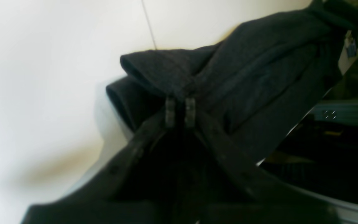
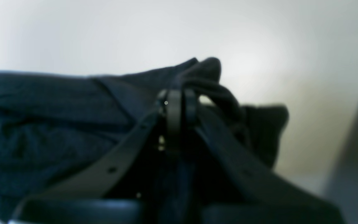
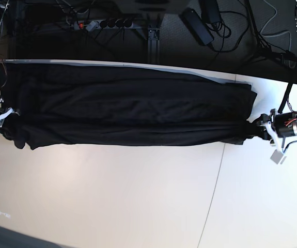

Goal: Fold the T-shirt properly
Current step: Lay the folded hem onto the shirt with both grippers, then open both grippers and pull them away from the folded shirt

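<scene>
My left gripper (image 1: pixel 180 116) has its two black fingers pressed together on a bunched fold of the large black soft-fabric T-shirt (image 1: pixel 259 77); cloth wraps over the tips from about twelve o'clock. My right gripper (image 2: pixel 179 105) is likewise pinched shut on a gathered edge of the same garment, with fabric humped over the tips and trailing off toward nine o'clock.

In the base view the T-shirt (image 3: pixel 127 108) is stretched into a long band across the far part of the white table (image 3: pixel 138 196), its ends at three and nine o'clock, where the left gripper (image 3: pixel 264 129) and the right gripper (image 3: pixel 6 116) hold them. I judge that one lengthwise fold is in place, since layered edges run along the band. Still to do: lay it down, bring the ends together crosswise and flatten the result.

I can read no writing or brand anywhere. The wrist views are blurred, so a small label may be there unseen, and no printed graphic faces up.
</scene>
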Available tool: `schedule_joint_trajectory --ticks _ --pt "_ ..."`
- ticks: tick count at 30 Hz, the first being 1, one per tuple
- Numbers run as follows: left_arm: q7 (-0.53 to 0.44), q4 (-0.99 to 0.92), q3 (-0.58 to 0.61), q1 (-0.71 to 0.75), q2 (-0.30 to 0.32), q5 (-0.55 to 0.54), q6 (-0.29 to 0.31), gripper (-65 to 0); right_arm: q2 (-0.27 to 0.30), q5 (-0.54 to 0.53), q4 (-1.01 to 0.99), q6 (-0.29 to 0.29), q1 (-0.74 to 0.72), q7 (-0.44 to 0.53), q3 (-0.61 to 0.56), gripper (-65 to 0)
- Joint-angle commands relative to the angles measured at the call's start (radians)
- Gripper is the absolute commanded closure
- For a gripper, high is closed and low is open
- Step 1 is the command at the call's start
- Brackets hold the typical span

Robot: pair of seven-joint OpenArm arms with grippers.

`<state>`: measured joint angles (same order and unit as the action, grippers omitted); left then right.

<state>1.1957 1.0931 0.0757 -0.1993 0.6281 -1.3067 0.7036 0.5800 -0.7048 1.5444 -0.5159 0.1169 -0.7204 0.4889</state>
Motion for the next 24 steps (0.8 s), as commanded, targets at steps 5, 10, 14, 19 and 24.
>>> schedule_joint_trajectory --ticks 5,10,14,19,24 --pt "0.013 0.014 -0.007 0.000 0.047 -0.084 -0.005 0.0 0.026 -0.060 0.106 -0.072 0.098 0.004 0.117 0.0" --pt "0.021 0.014 -0.007 0.006 0.060 -0.105 -0.005 0.0 0.016 -0.092 0.154 -0.072 0.187 -0.001 0.203 0.0" --pt "0.029 0.014 -0.007 0.007 0.060 -0.111 -0.005 0.0 0.015 -0.100 0.163 -0.072 0.229 -0.003 0.227 0.0" --pt "0.029 0.014 -0.007 0.026 0.060 -0.114 -0.005 0.0 0.015 -0.100 0.163 -0.072 0.233 -0.021 0.226 0.0" --pt "0.032 0.014 -0.007 0.059 0.060 -0.134 -0.005 0.0 0.015 -0.100 0.163 -0.072 0.239 -0.033 0.226 0.0"
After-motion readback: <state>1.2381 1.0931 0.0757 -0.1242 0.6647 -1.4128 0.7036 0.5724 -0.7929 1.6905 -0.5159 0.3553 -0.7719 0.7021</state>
